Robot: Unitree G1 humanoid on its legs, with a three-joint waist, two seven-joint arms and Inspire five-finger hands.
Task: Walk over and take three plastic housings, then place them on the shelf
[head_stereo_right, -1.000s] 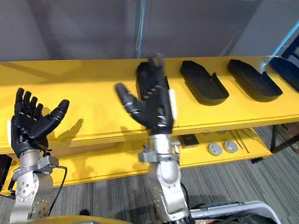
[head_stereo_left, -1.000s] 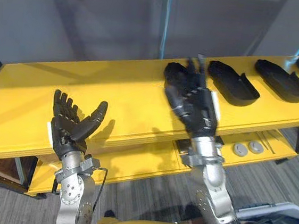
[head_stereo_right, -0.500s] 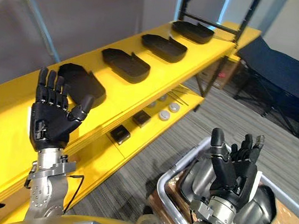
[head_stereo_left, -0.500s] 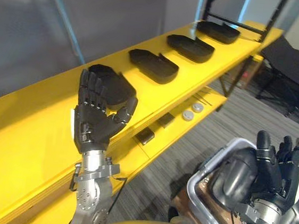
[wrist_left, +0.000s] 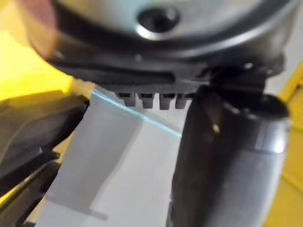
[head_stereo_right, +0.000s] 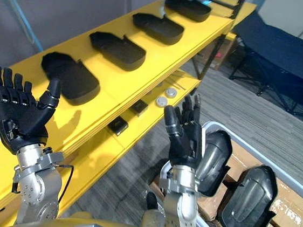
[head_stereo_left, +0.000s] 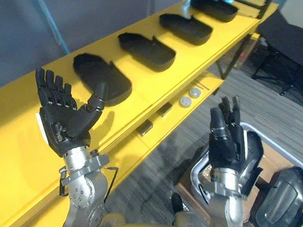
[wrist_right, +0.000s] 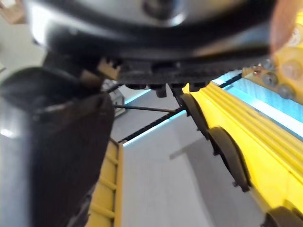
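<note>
Several black plastic housings lie in a row on the yellow shelf, the nearest just beyond my left hand. That hand is raised over the shelf's front edge, open, fingers up and empty. My right hand is held upright beside the shelf, open and empty, its fingers straight. Behind and to the right of it, two more housings stand in a grey bin on the floor. The right wrist view shows the shelved housings edge-on.
The lower yellow shelf carries two round discs and small dark blocks. A cardboard box sits in the bin. A dark cot stands at the far right on grey carpet. A black rack upright ends the shelf.
The camera has swung from facing the shelf to looking along it, bringing the bin into view. My right hand has come down, still empty.
</note>
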